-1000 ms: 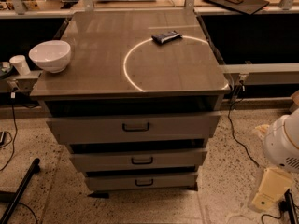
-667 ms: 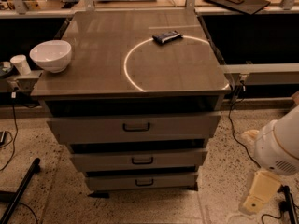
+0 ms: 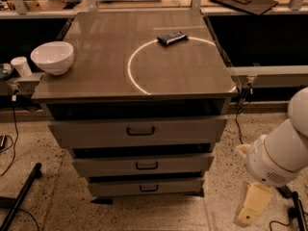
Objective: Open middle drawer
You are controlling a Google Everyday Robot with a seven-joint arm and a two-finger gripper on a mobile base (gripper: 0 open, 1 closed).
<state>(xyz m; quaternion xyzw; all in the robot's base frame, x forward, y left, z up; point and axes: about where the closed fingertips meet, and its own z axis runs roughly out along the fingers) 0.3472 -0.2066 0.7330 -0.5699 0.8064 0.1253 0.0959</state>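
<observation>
The middle drawer (image 3: pixel 101 166) is the second of three grey fronts in the cabinet, low and wide, with a small dark loop handle (image 3: pixel 147 166) at its centre. Its front sits in line with the stepped stack, with a dark gap above it. The taller top drawer (image 3: pixel 86 133) is above it and the lowest drawer (image 3: pixel 110 188) is below. My arm's white rounded body (image 3: pixel 276 160) is at the lower right. My gripper (image 3: pixel 250 207), a cream-coloured piece, hangs below it near the floor, to the right of the cabinet and apart from it.
The cabinet top (image 3: pixel 96 81) holds a white bowl (image 3: pixel 52 57) at its left edge and a dark flat packet (image 3: pixel 172 38) at the back. A white cup (image 3: pixel 21 66) stands left of the cabinet. A dark bar (image 3: pixel 19 196) and cables (image 3: pixel 14 129) lie on the speckled floor at left.
My arm has moved left and down into view, nearer the cabinet's right side. The drawers, bowl and packet have not moved.
</observation>
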